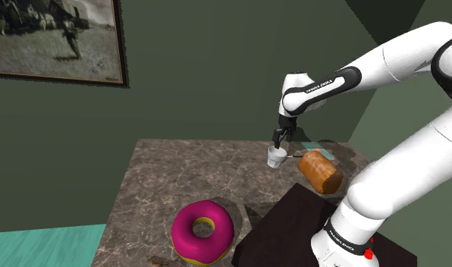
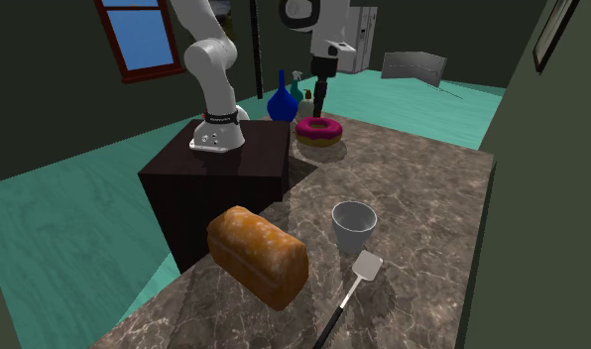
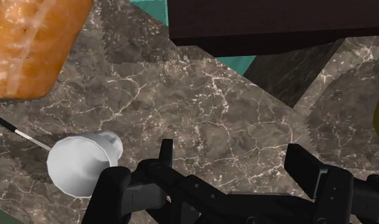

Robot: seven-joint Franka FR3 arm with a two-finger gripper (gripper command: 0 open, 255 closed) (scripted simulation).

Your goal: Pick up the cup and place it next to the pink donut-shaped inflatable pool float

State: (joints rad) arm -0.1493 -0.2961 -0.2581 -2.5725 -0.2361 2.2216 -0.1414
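**Working the pick step, cup not yet grasped**

Hovering gripper (image 1: 280,141) above surface (image 1: 164,174), holding fingers (image 3: 166,153) apart, gripping nothing. Seeing cup (image 3: 83,164) upright on surface, just beside one finger, not between the two. Placing it near loaf (image 2: 259,256) and spatula (image 2: 355,283), well apart from float (image 1: 202,231). Likely needing next: centring over cup, descending, closing on its wall.

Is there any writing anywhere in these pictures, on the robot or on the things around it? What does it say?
"FRANKA EMIKA": white letters on the dark forearm band, small but just legible in the shoulder view.
White lettering on the dark base band, where the arm meets its stand: too small to read.
The framed picture, cup, loaf and pink float carry no text.
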